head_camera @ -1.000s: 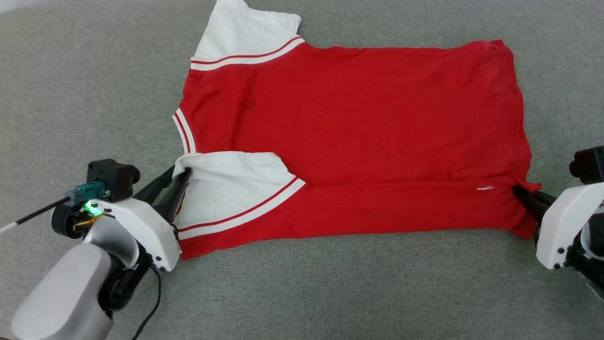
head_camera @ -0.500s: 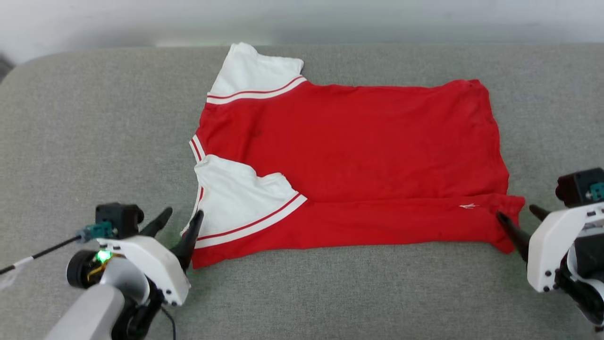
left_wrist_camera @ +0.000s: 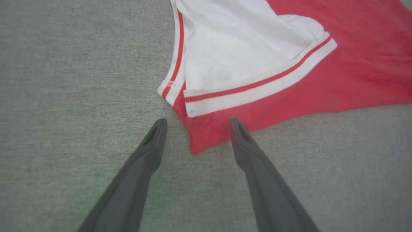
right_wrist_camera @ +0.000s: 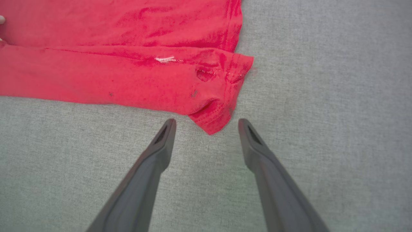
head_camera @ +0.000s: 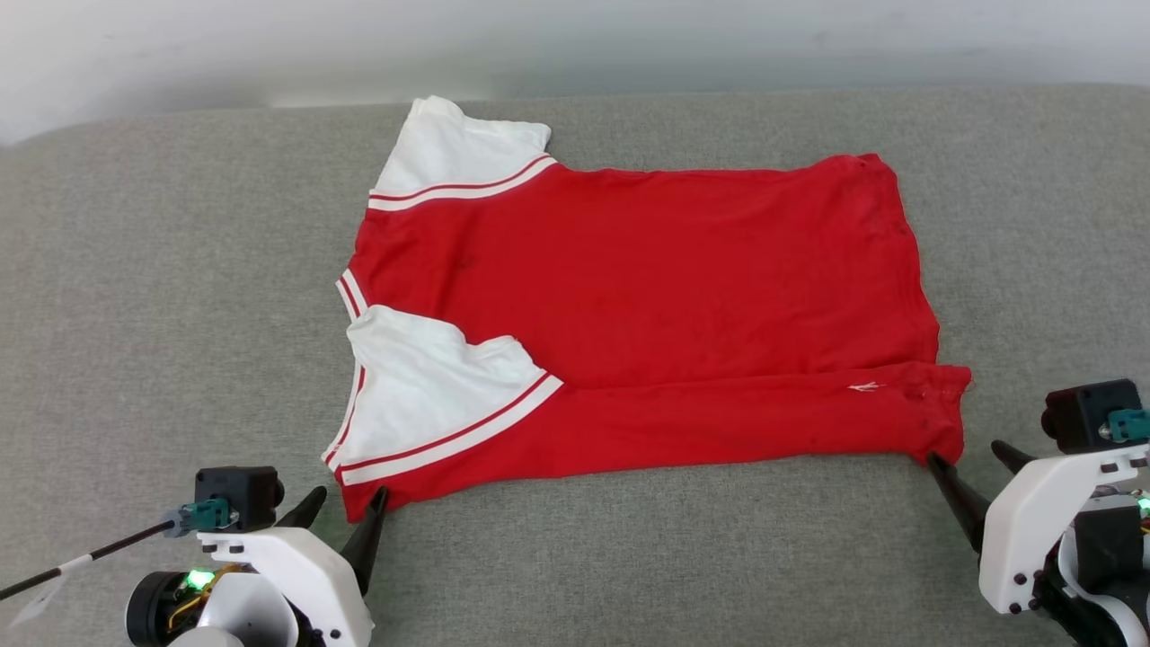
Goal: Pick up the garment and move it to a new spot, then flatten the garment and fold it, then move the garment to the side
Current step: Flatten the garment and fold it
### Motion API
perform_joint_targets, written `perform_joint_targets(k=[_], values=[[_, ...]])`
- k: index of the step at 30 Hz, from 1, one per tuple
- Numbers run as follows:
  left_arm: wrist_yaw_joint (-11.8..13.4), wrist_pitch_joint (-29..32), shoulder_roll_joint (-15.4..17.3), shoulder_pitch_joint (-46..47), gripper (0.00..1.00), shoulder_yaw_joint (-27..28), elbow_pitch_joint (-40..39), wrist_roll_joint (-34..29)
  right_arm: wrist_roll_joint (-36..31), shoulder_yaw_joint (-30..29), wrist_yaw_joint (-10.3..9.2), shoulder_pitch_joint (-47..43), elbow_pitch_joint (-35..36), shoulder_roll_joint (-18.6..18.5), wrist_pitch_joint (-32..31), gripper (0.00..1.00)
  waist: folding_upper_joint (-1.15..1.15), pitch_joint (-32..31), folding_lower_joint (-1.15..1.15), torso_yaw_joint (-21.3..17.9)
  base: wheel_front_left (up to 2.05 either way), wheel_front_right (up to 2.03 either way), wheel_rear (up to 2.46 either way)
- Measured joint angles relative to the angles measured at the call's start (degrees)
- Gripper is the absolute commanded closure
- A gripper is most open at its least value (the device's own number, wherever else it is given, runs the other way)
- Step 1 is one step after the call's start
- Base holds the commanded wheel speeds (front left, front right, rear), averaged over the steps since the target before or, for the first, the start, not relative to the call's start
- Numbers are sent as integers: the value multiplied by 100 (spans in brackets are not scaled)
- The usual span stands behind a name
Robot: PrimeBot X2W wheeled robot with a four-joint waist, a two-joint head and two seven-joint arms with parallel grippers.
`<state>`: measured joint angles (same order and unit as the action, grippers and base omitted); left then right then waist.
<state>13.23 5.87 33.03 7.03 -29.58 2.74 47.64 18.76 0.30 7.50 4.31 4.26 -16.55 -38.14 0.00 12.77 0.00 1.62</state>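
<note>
The left tool [head_camera: 350, 496] is standing spread and pinching nothing, framing the garment's [head_camera: 647, 296] near shoulder corner. The right tool [head_camera: 965, 454] is likewise gaping empty around the near hem corner. The garment is lying flat on the grey surface [head_camera: 180, 314], plain red side up. Its near long edge and one white sleeve [head_camera: 422, 377] are lying folded over the body. Both tools are sitting at that fold's ends, so the first lengthwise fold looks laid and the far side is probably awaiting its turn.
</note>
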Motion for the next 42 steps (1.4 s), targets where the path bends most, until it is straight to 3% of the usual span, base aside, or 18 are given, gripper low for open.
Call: perform_joint_targets(k=[10, 11, 13, 25, 34, 42], values=[[130, 271, 27, 18, 0, -57, 258, 59, -122, -108, 0, -23, 380, 189, -57, 0, 0, 231, 0, -210, 0, 0, 0], [94, 315, 37, 36, 29, -80, 274, 60, -123, -118, 0, -22, 397, 190, -57, 0, 0, 246, 0, -223, 0, 0, 0], [51, 352, 49, 57, 100, -108, 288, 60, -140, -125, 0, -21, 417, 197, -56, 0, 0, 260, 0, -237, 0, 0, 0], [-42, 99, -9, 49, 100, -157, -10, -1, -282, -345, 0, 8, 370, 83, -122, 0, 0, 42, 0, -38, 0, 0, 0], [131, 58, 214, 32, 100, -135, -811, -238, -353, -455, 0, 386, -405, 233, -193, 0, 0, 117, 0, 219, 0, 0, 0], [154, 58, 187, 64, 100, -199, -995, -305, -477, -305, 0, 719, -1135, 167, -143, 0, 0, 369, 0, 445, 0, 0, 0]])
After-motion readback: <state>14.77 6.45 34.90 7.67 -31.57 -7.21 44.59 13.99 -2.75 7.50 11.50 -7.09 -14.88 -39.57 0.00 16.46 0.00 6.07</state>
